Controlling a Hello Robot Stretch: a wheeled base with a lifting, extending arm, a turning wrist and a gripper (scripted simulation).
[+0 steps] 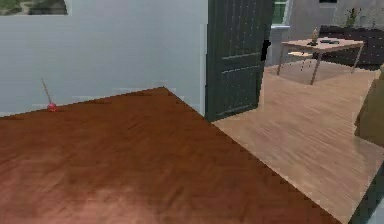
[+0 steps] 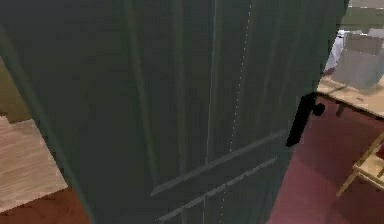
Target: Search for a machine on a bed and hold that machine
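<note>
1. We face a room corner in the forward view. A dark red-brown wood floor (image 1: 120, 160) fills the foreground, and a pale blue-grey wall (image 1: 110, 50) stands behind it.
2. A small red object (image 1: 52, 106) with a thin stem sits on the floor at the foot of that wall, toward the forward view's left.
3. A dark green panelled door (image 1: 238, 55) stands open near the middle, with a black handle (image 1: 265, 48) on its right edge.
4. To the door's right, a lighter wood floor (image 1: 300, 130) runs back to a wooden table (image 1: 322, 46) carrying a few small things we cannot make out.
5. In the arm side view, the same kind of dark green panelled door (image 2: 180, 110) stands very close, and its black handle (image 2: 300, 118) is toward the right.
6. Beyond the door's right edge we see part of a light wooden table (image 2: 362, 95), with pale wooden chair legs (image 2: 365, 172) below it on the red-brown floor.
7. We cannot tell the arm's pose or the state of the pincer.
8. We cannot tell where the machine or the bed lies, or how the machine sits relative to the pincer.
</note>
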